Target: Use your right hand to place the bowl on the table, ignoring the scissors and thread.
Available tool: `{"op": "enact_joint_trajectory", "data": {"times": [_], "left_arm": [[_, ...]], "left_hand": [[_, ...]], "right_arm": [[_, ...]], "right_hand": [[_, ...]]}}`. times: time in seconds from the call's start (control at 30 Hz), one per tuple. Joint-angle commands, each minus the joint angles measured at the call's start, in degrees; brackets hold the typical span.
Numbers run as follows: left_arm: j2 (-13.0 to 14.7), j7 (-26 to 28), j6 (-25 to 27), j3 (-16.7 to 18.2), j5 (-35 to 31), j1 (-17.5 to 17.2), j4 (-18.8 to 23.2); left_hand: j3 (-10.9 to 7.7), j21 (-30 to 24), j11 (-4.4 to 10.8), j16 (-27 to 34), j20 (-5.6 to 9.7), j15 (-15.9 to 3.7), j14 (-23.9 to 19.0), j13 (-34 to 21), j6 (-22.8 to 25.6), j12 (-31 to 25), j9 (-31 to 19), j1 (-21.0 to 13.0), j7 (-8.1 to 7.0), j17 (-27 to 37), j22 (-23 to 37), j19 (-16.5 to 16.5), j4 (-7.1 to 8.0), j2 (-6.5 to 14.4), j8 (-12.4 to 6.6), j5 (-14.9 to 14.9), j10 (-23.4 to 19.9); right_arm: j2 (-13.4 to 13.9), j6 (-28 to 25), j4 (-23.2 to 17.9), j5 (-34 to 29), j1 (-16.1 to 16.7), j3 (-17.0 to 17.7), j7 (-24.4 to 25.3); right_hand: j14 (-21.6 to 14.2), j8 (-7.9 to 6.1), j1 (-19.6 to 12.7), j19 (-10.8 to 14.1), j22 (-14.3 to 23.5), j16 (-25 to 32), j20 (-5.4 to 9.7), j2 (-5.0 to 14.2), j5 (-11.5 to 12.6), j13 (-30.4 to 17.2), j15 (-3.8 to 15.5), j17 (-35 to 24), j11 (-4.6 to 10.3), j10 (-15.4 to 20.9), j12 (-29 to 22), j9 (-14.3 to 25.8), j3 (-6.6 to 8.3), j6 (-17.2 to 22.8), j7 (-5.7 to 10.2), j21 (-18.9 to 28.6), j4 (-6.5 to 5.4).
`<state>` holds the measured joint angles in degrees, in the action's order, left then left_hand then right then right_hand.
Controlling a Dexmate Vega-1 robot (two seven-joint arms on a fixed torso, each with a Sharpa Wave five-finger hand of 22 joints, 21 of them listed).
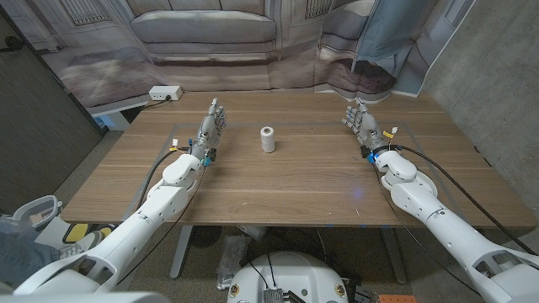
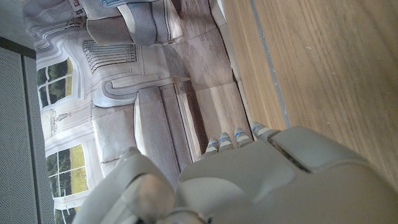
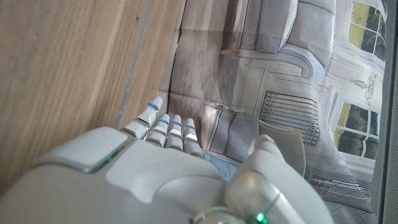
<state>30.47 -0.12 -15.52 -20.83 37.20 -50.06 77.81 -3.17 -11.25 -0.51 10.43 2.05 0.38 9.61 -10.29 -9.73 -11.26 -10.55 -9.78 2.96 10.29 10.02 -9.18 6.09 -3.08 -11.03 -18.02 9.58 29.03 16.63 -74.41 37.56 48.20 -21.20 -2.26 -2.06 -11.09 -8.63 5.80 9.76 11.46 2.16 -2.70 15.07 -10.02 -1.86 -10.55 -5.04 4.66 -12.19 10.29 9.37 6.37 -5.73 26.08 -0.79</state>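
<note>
Left robot hand [image 1: 212, 124]: above the desk [image 1: 278, 185] well left of the thread [image 1: 268, 140], fingers extended, holding nothing. Thread: upright spool, mid-desk. Right robot hand [image 1: 363, 123]: well right of the thread, fingers extended, empty.

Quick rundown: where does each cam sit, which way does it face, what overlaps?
Head view: on the robot's head, looking down at the brown wooden table, white thread spool, left hand, right hand.
Left wrist view: behind the left hand, facing the printed sofa backdrop.
Right wrist view: behind the right hand, same way.
Shared: table, backdrop.
</note>
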Motion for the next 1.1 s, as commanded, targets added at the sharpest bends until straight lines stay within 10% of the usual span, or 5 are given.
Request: {"op": "enact_joint_trajectory", "data": {"times": [0.03, 1.1], "left_arm": [[1.43, 1.71, 1.99, 0.39, -0.15, -1.72, 4.09], [2.36, 2.12, 5.22, -0.57, -1.36, 0.37, 5.53]], "left_hand": [[0.03, -0.29, -0.1, 0.41, 3.72, 0.2, 3.61, -0.31, -3.65, -0.33, -0.07, -0.72, 0.15, 0.1, 0.17, -0.08, 0.42, 0.19, -0.37, -0.27, 2.91], [-0.05, -0.14, -0.23, 0.39, 3.06, 0.43, 3.2, -0.3, -3.35, -0.42, -0.07, -1.87, 0.24, 0.09, 0.18, -0.26, -0.06, 0.98, -0.36, -0.42, 2.47]], "right_arm": [[-0.06, 0.54, -0.46, 0.15, 0.48, 0.14, 0.24], [2.03, 0.37, -5.64, -0.73, 2.51, 0.58, 1.22]], "right_hand": [[-0.6, -0.36, -0.51, 0.74, 0.29, 0.32, 1.66, 0.13, 0.32, -0.22, -0.11, -0.19, -0.25, 0.62, -0.4, 0.25, 0.33, 0.78, 0.19, 0.15, 0.01], [-1.98, -0.17, -1.17, 1.69, 0.37, 0.3, 1.85, 0.8, 0.34, -0.28, 0.41, -0.15, 0.21, 2.89, -0.73, 0.26, 0.35, 0.85, 0.64, -0.8, 0.39]]}}
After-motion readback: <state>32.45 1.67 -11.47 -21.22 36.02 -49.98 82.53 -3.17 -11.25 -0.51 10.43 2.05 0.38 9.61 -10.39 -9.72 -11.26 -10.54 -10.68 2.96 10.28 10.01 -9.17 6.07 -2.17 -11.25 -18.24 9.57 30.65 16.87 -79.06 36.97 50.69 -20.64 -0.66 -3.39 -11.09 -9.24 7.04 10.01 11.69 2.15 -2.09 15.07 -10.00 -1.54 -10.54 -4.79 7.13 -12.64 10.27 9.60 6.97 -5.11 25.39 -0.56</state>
